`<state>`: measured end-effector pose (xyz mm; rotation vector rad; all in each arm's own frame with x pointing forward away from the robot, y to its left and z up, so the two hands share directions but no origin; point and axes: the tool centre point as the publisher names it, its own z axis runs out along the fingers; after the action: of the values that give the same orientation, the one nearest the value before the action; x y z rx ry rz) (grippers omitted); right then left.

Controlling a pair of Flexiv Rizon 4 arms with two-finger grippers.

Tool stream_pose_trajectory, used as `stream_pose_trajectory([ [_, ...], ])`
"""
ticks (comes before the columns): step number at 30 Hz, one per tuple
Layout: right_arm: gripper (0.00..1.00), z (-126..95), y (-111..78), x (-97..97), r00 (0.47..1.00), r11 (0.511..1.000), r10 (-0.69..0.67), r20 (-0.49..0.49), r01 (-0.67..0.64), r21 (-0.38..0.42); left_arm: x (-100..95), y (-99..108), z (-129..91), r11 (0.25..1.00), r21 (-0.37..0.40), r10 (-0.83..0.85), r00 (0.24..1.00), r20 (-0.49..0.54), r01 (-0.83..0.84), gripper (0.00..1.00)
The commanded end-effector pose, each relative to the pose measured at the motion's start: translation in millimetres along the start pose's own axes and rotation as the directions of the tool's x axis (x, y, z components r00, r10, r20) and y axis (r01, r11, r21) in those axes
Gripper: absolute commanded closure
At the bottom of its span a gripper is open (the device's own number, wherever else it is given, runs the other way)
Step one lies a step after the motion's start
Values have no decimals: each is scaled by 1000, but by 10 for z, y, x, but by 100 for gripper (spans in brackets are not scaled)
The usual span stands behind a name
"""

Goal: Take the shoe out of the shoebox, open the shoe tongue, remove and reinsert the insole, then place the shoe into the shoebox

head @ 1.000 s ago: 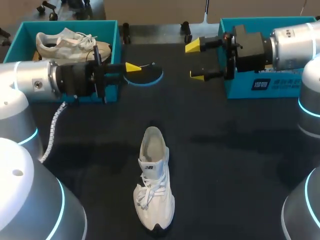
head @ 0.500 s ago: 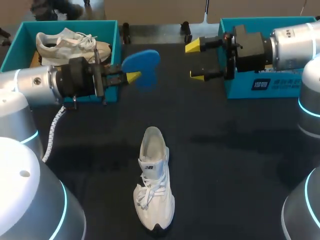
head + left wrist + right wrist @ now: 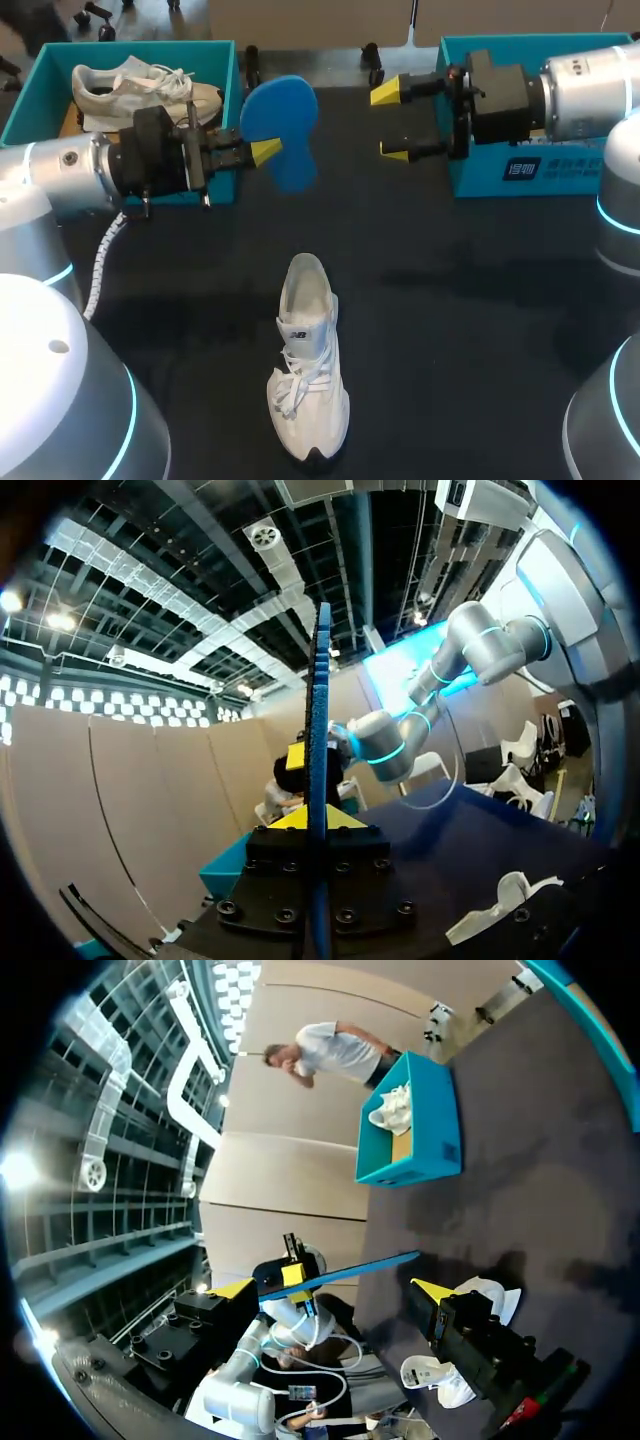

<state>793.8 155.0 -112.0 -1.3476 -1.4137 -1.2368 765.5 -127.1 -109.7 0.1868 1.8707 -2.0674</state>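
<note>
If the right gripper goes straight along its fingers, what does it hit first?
Probably the blue insole held up by the left gripper: it lies straight ahead of the open right gripper. Depth is unclear, so it might just miss.

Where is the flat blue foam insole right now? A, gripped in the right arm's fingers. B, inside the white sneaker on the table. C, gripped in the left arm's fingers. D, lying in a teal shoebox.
C: the flat blue foam insole is clamped between the left arm's fingers, while the white lace-up sneaker lies apart from it and the right arm's fingers are open and empty.
</note>
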Motion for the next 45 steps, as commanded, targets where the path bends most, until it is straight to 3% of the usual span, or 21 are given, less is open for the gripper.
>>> stream_pose_trajectory([
  [1,0,17,-1,5,1000,1000,1,3,-1,-1,16,-2,-3,1000,-1,1,1000,2,-1,100],
  [4,0,17,-1,5,1000,1000,1,3,-1,-1,16,-2,-3,1000,-1,1,1000,2,-1,100],
  [8,0,17,-1,5,1000,1000,1,3,-1,-1,28,-9,-10,993,-7,-118,992,53,118,100],
  [15,0,17,-1,5,1000,1000,1,3,-1,-1,33,-1,-10,931,-101,-344,936,76,350,100],
  [20,0,17,-1,5,1000,1000,1,3,-1,-1,26,67,13,802,-18,-594,800,82,597,100],
  [22,0,17,-1,5,1000,1000,1,3,-1,-1,50,106,37,815,-54,-572,817,77,576,100],
  [35,0,17,-1,5,1000,1000,1,3,-1,-1,50,106,37,815,-54,-572,817,77,576,100],
  [45,0,17,-1,5,1000,1000,1,3,-1,-1,-47,125,21,570,-8,-819,568,83,822,100],
])
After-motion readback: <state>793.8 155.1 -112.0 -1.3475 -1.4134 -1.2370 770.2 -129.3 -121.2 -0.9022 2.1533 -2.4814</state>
